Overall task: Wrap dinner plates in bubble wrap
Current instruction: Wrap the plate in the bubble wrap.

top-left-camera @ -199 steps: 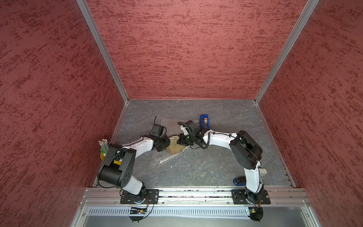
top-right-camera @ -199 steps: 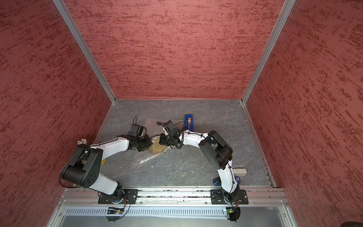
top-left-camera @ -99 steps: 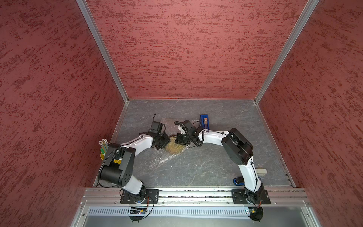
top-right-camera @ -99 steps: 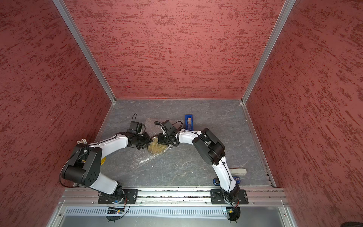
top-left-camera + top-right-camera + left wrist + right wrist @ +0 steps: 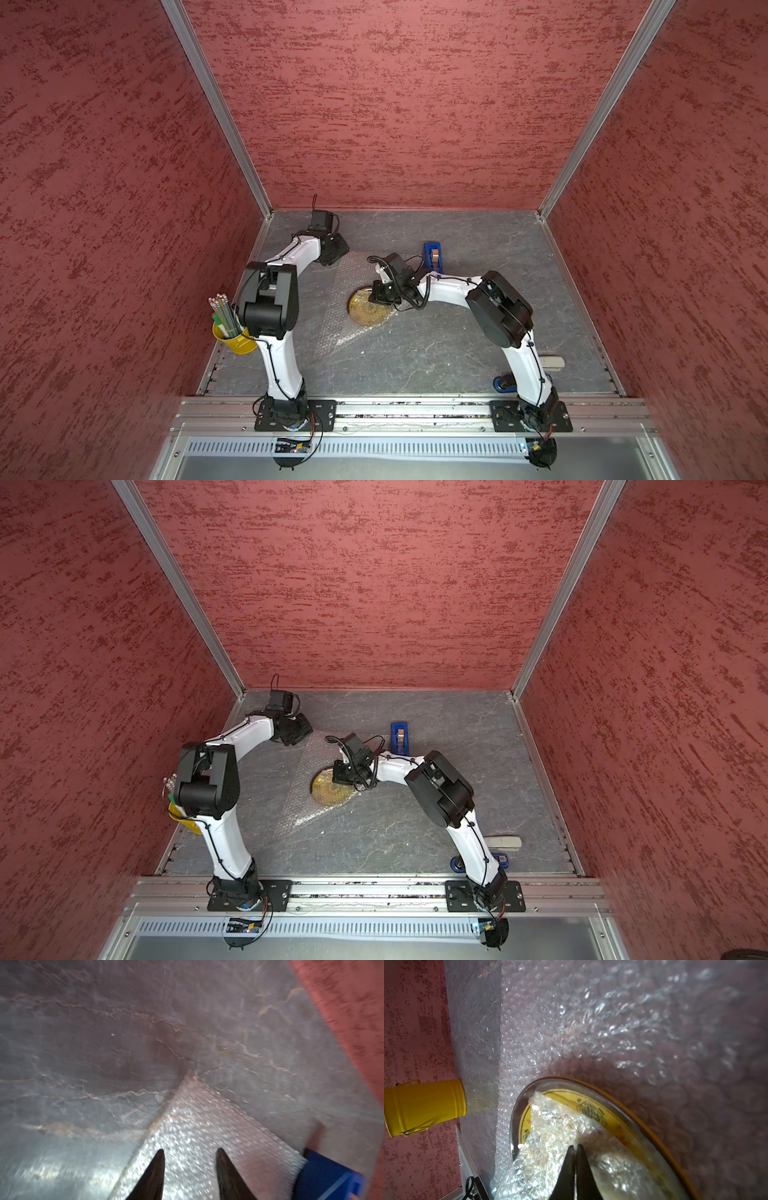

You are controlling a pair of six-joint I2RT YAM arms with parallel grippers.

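The left gripper point(image 5: 190, 1154) hangs, jaws apart, over a bubble wrap point(image 5: 199, 1126) corner on grey tabletop point(image 5: 83, 1043).

The left arm point(image 5: 293, 254) bends up at its big black elbow and reaches far back on its own side. The left gripper point(image 5: 190, 1151) points down, and its two dark fingers point(image 5: 154, 1172) stand apart with nothing between them. The right arm point(image 5: 446, 287) bends at its elbow too and reaches in toward the middle. The right gripper point(image 5: 575, 1146) points down low, with its fingers pressed tight together.
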